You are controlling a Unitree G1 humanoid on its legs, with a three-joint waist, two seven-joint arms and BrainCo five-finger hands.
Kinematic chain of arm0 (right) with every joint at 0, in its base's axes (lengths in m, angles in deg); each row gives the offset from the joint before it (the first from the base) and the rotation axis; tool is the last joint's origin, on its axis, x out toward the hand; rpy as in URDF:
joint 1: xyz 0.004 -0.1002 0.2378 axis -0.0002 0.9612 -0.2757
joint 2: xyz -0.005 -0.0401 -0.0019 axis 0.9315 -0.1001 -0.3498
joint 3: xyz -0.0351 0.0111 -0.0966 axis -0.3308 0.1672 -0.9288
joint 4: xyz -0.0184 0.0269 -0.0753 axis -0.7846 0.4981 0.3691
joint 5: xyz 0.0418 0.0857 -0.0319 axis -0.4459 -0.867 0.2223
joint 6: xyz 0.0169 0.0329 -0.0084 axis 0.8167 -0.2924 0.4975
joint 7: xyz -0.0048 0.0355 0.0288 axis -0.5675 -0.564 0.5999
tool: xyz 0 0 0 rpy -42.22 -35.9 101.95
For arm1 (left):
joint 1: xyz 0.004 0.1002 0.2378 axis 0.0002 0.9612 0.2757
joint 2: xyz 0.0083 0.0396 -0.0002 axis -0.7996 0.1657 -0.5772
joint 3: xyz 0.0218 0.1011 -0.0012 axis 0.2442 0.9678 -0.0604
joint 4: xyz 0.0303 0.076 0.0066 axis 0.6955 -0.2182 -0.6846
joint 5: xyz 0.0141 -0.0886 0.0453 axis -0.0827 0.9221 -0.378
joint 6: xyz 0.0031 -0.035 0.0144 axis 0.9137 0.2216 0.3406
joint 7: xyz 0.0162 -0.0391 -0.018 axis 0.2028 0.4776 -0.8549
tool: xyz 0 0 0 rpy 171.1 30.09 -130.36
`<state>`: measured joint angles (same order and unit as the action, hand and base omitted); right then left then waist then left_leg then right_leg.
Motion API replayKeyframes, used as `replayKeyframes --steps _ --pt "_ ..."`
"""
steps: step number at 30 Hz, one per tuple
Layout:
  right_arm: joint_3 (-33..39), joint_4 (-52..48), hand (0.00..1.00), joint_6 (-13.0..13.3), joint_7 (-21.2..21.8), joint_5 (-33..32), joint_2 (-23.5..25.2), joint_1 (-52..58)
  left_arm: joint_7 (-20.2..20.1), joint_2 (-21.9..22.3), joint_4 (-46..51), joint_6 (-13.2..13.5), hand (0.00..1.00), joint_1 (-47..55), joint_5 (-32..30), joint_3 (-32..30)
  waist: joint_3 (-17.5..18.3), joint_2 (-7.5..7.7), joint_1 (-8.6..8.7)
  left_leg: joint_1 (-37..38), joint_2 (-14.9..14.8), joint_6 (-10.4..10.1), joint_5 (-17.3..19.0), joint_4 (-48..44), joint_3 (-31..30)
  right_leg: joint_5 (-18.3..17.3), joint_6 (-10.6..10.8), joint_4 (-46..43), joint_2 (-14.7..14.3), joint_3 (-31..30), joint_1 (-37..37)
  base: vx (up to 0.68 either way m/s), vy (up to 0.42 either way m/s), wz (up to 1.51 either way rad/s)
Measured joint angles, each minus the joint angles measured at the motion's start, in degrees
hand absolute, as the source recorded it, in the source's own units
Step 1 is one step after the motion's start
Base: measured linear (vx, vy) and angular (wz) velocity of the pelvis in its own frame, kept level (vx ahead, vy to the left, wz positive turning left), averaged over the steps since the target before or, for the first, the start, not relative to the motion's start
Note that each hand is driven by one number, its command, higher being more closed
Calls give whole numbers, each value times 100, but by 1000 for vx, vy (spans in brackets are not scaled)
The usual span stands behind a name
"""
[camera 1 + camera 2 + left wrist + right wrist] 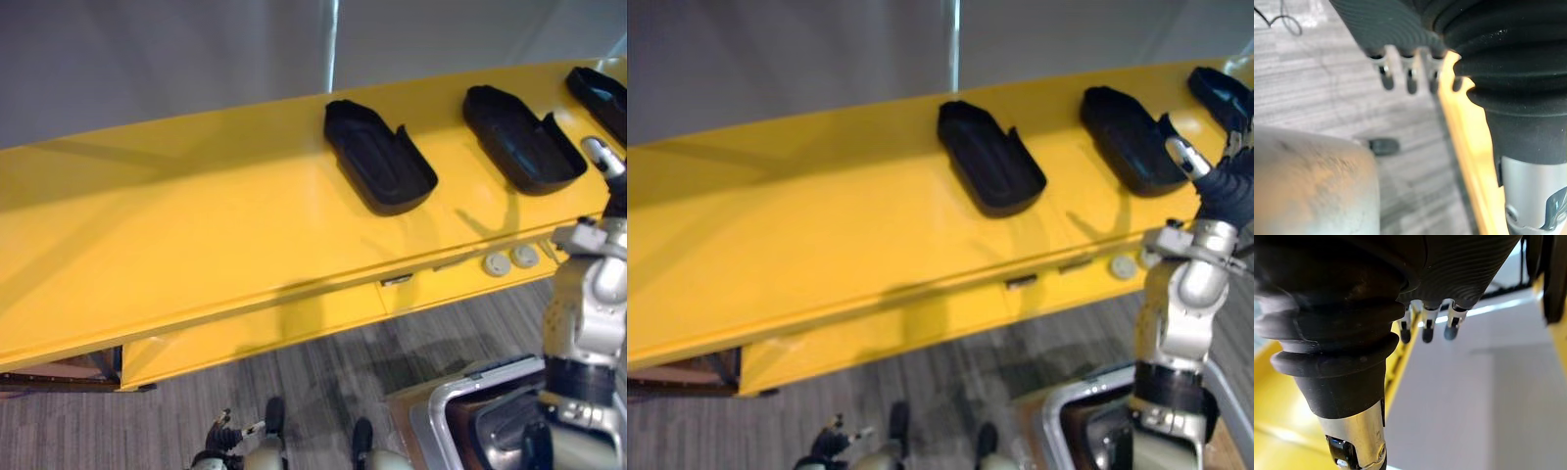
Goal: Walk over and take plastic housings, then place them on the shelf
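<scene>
While three plastic housings (380, 157) lie along the yellow shelf's (196, 225) far edge, the right hand (1218, 184) hovers released and empty near its right end; the left hand (1409, 81) hangs relaxed. Placement appears done; next, withdraw and fetch more.

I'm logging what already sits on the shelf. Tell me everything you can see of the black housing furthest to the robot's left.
The leftmost housing is a matt black, plastic-looking oblong shell lying hollow side up: raised rim, ribbed floor, rounded near end, one notch in the rim. It rests flat and slantwise on the yellow shelf, apart from the next housing; no hand touches it.
</scene>
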<state>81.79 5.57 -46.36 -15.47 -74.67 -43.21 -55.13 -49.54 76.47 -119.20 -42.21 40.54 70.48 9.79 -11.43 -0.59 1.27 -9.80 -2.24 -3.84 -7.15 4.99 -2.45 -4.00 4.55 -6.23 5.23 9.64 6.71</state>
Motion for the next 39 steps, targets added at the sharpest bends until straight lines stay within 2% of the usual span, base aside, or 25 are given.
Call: replayKeyframes --steps 1,3,11,19,29,39 --pt "-321 431 0 -66 106 -16 -263 -196 -33 24 6 12 0 35 7 -8 21 -36 -9 -1 17 7 -9 0 -10 4 7 0 14 13 -5 -41 23 5" --pt "-693 939 0 -191 259 -77 -453 -489 -50 34 30 42 0 72 10 -5 39 -67 -23 -1 51 16 -15 0 -17 12 20 8 36 27 -14 -13 22 5" --pt "-1679 2213 0 -466 781 -103 -440 -1405 -140 48 51 145 0 87 18 -3 13 -114 -67 -31 216 30 -25 -25 -46 66 104 103 187 81 -61 28 20 5" --pt "-1831 2700 0 -582 978 32 -176 -1882 -232 79 74 165 0 49 41 -3 -165 -253 -107 -35 279 37 -29 1 -130 78 122 141 210 134 -108 -11 5 3" --pt "-1921 3328 0 -761 1000 278 279 -1952 -280 110 77 170 0 -82 61 11 -375 -318 -204 -28 286 38 -29 2 -175 77 122 196 206 209 -182 8 -6 3" --pt "-1857 3367 0 -830 1130 214 343 -2097 -294 108 70 155 0 -116 59 16 -433 -322 -196 -21 283 38 -29 4 -179 74 117 198 203 260 -205 0 -1 1"
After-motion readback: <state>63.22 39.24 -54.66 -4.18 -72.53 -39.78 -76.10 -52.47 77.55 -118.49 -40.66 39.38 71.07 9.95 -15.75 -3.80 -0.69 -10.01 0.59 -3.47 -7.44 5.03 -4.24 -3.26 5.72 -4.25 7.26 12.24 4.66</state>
